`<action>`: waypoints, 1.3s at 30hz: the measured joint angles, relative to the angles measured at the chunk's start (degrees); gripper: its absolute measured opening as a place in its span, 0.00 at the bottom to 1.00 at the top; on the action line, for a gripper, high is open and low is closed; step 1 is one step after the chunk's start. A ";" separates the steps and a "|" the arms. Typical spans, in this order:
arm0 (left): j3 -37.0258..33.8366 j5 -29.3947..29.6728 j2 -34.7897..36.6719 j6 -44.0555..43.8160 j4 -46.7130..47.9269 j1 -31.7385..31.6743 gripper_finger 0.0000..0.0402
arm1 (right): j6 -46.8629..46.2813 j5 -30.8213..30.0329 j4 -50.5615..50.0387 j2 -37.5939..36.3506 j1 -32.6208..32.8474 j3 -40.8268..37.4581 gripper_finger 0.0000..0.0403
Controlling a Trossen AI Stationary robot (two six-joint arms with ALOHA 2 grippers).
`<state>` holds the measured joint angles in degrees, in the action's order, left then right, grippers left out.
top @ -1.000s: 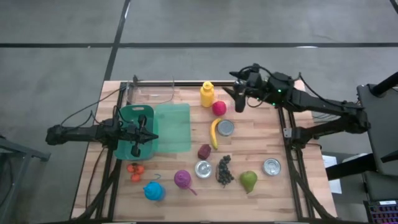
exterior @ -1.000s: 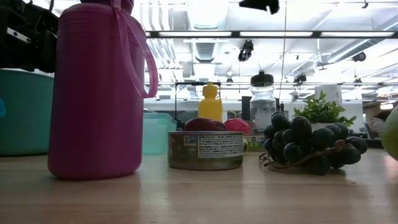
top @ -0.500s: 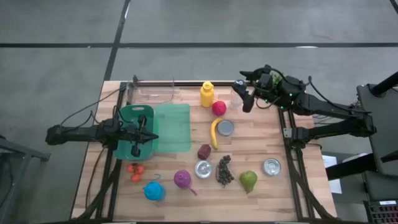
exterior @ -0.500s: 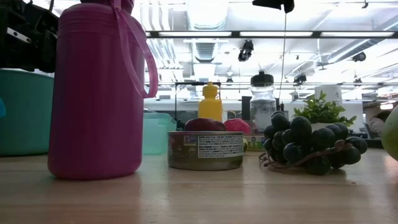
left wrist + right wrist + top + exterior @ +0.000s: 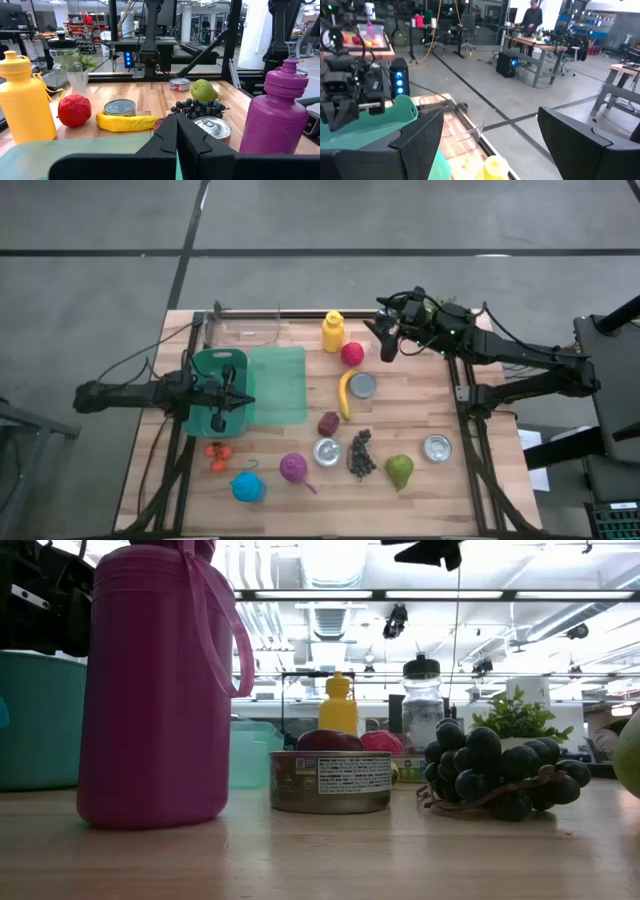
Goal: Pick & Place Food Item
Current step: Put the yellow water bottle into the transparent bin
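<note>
Step in hand: approach. The right pincer hangs above the far side of the wooden slatted desk, jaws spread and empty; nothing is lifted yet.
Likely target: judged from position only, the round red-pink fruit, just beside the right pincer and next to the yellow plastic squeeze bottle. The task names no particular item, so this is a guess.
Next move calls for: lowering the spread jaws over the fruit without knocking the bottle or the closed silver tin nearby, then closing gently, since a round body may roll.
Look of the fruit: small, matt, slightly crinkled skin in the left wrist view; it sits upright on the boards, apart from the curved yellow banana.
Other food items: dark grape bunch, green pear, dark red plum-like fruit, all nearer the front edge.
Probable destination: teal plastic bin with its pale green lid beside it.
Left pincer: pressed together, holding nothing, waiting over the teal bin.
</note>
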<state>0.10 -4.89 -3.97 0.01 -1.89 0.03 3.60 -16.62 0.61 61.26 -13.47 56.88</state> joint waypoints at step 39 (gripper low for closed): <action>5.90 7.91 -0.02 -2.87 2.16 -0.09 0.00 | 1.28 -1.51 -22.25 20.08 1.61 14.49 0.80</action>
<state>6.00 3.03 -3.99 -2.86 0.27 -0.05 4.88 -18.14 -21.64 81.34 -11.86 71.37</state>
